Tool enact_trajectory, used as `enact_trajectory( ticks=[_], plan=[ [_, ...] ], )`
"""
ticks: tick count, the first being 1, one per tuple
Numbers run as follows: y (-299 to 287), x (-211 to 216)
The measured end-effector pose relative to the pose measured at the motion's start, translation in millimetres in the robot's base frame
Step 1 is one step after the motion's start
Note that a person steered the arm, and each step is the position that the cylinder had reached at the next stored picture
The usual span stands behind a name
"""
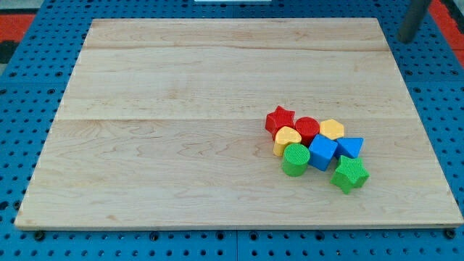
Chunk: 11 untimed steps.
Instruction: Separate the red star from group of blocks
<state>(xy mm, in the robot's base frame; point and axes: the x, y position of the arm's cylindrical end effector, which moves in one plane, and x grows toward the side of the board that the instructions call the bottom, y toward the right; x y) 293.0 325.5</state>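
The red star (279, 119) lies at the upper left of a tight cluster of blocks on the right half of the wooden board (181, 109). It touches the yellow heart (287, 140) below it and the red cylinder (307, 130) to its right. The cluster also holds a yellow hexagon (331, 130), a green cylinder (295, 159), a blue cube (322, 151), a blue triangle (350, 147) and a green star (349, 174). My tip (408, 38) is at the view's top right, just off the board's corner, far from the blocks.
The board sits on a blue pegboard surface (29, 87) that surrounds it on all sides. A red area (22, 25) shows at the view's top left.
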Motion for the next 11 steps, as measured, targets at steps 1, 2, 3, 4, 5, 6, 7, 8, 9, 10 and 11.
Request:
enact_trajectory(
  ticks=[1,2,3,4,5,6,7,8,9,10,11],
  plan=[
    [5,132],
    [-12,212],
    [-73,249],
    [-145,242],
    [-156,220],
    [-174,200],
    [-195,183],
    [-222,186],
    [-270,176],
    [-322,162],
    [-347,151]
  ],
)
